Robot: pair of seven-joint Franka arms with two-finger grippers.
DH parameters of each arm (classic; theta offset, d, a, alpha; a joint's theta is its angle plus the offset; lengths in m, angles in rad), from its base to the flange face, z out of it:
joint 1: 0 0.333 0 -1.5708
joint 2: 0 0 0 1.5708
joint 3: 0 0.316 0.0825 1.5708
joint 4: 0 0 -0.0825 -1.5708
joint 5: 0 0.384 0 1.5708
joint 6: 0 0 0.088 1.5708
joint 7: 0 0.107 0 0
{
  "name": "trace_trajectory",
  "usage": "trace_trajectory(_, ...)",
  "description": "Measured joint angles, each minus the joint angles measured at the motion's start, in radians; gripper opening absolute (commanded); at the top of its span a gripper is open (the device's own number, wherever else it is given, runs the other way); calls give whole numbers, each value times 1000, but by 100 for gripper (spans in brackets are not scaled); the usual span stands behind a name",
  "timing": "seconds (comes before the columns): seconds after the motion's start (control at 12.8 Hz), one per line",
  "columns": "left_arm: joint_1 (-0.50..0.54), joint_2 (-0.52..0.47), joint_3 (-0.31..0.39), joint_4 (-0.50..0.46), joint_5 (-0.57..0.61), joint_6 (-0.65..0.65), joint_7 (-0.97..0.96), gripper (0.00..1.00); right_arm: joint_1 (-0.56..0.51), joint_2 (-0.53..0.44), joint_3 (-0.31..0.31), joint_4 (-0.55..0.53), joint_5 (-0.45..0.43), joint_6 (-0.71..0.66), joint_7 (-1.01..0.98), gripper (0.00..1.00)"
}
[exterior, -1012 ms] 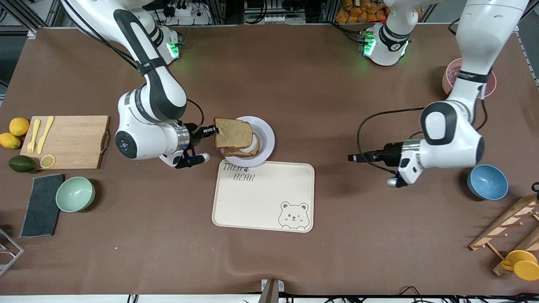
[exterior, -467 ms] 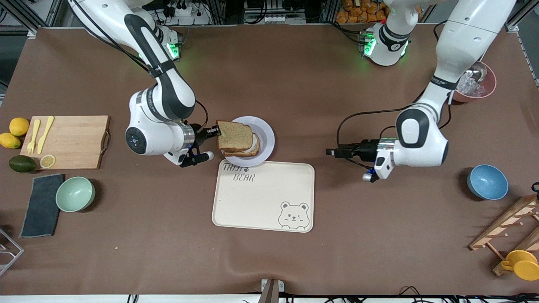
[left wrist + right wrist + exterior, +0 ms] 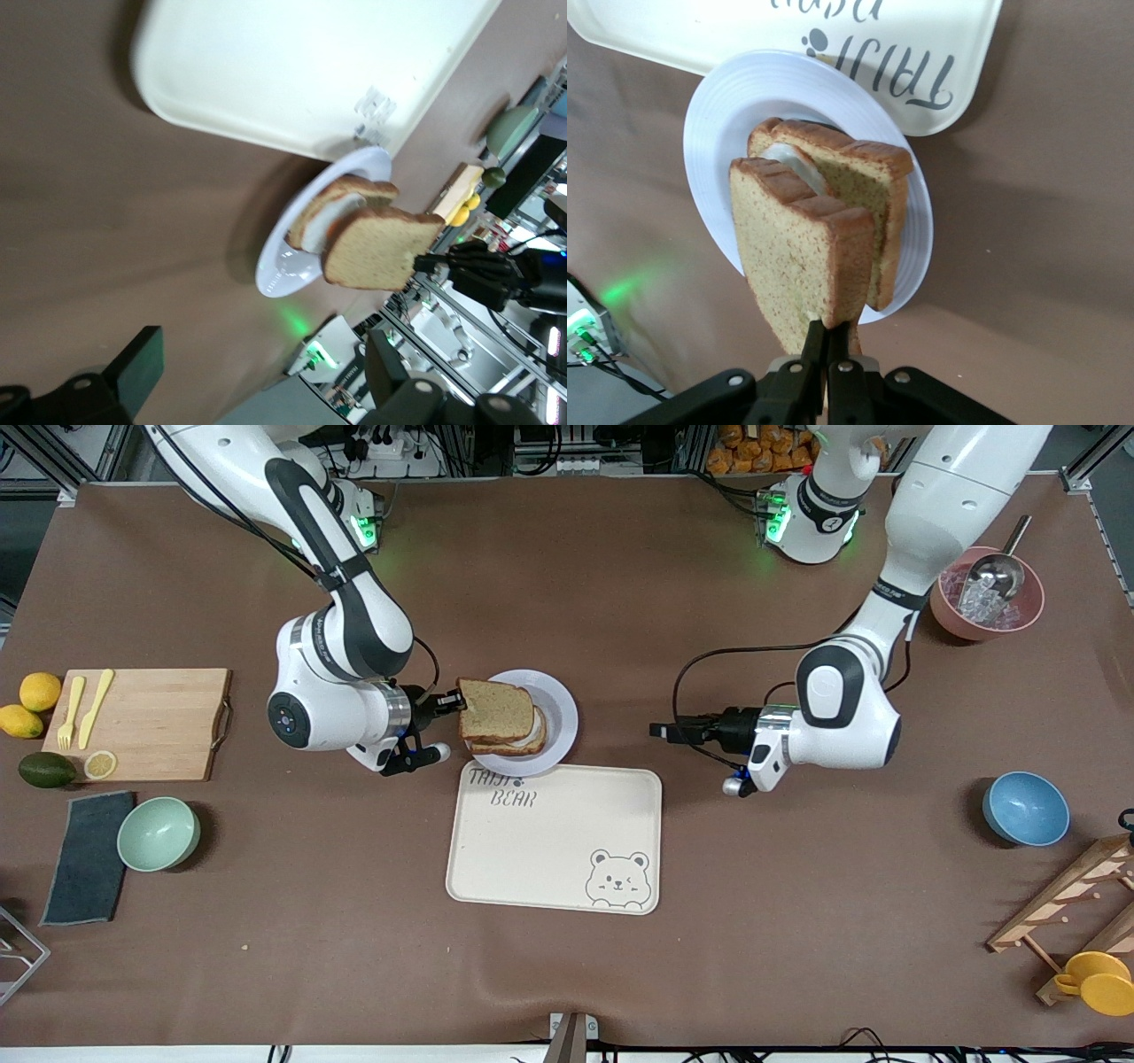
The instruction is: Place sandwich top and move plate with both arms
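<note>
Sandwich top (image 3: 496,708), pinched by its edge in the right end effector (image 3: 452,702) over the plate (image 3: 562,713), could land skewed if dropped askew, while the left end effector (image 3: 660,731) hovers apart.

Matt brown cloth, glossy plastic, raw wood

The bench (image 3: 797,921) wears a dull brown covering, faintly creased; the plate (image 3: 563,708) shines smooth, the sandwich top (image 3: 496,707) looks porous and crusty, the cutting board (image 3: 151,722) bare-grained wood, the tray (image 3: 549,850) satin cream.
</note>
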Motion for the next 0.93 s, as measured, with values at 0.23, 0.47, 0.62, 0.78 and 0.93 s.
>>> trace_trajectory(0.23,-69,16,0,-1,-103,15,41,100,0,11,0,-3,16,1,-22,0)
trace_trajectory(0.47,-109,39,0,-1,-112,85,44,100,0,23,0,-3,23,3,-28,31)
trace_trajectory(0.62,-113,63,1,-2,-112,113,69,91,0,26,0,-3,30,5,-29,100)
trace_trajectory(0.78,-113,94,3,-2,-127,122,121,90,0,26,0,-2,34,5,-30,100)
trace_trajectory(0.93,-119,119,3,-1,-193,131,194,90,0,26,0,1,34,4,-31,100)
